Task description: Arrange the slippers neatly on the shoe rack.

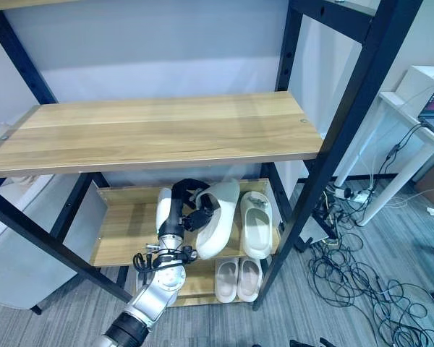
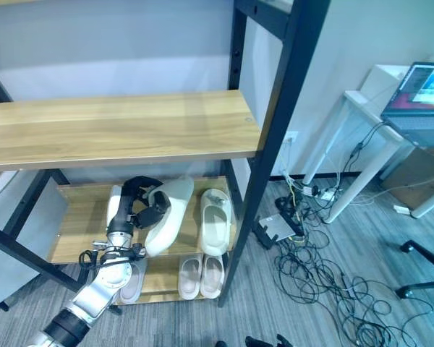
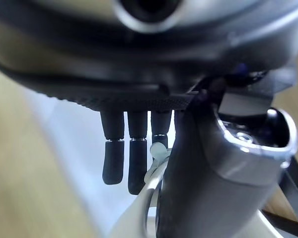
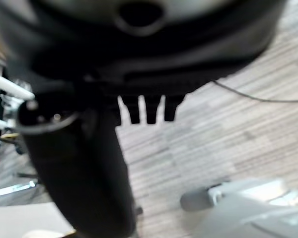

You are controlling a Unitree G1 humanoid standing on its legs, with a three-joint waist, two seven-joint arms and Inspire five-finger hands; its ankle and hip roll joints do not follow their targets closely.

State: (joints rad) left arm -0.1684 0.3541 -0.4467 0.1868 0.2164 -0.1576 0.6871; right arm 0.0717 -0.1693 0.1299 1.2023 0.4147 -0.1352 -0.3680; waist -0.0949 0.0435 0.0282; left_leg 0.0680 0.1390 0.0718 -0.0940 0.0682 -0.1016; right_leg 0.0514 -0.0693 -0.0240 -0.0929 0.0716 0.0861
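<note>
Reaching in from the lower left, the left hand (image 1: 192, 215) is seen at the middle shelf (image 1: 123, 231) of the shoe rack (image 1: 347, 108), its dark fingers curled round the edge of a pale cream slipper (image 1: 218, 217). That held slipper is tilted up on its side, its smooth sole turned outward and its toe end raised toward the underside of the shelf above. In the left wrist view the fingers (image 3: 121, 158) are shown hooked downward, close together, over the slipper's light rim, with the thumb pressed against it from the other side. Just beside the held slipper, to the right, a second slipper (image 1: 257, 223) of the same pale colour is laid flat on the middle shelf, its opening facing up and a broad strap crossing its front. On the bottom shelf, nearer the floor, another pale pair (image 1: 238, 279) is set side by side, toes pointing outward. Higher up, a wide top shelf (image 1: 159, 130) of light wood grain is carried by the black frame. The right hand (image 4: 144, 106) is seen in its own wrist view over grey carpet (image 4: 223, 144), fingers short and bent, nothing held.
</note>
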